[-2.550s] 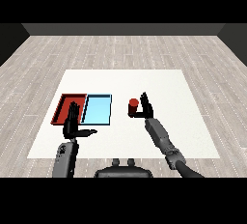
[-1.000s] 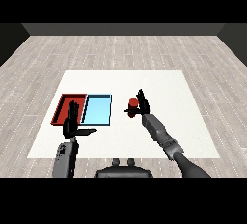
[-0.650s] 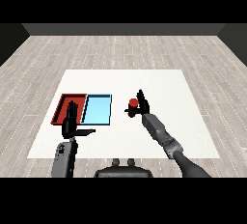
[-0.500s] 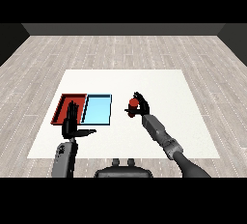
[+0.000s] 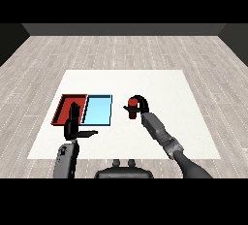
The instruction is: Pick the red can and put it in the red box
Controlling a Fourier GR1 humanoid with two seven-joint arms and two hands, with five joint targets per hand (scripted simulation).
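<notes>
The red can stands upright on the white table, right of the two trays. My right hand is against it, fingers curled over its top and far side. The red tray lies at the left, with the light blue tray touching its right edge. My left hand is raised over the red tray's near edge, fingers straight and thumb out, holding nothing.
The white table ends in a near edge just past my forearms. Grey plank floor surrounds it.
My right hand moved left to the can and its fingers, straight before, have curled round the can. The left hand stayed where it was.
</notes>
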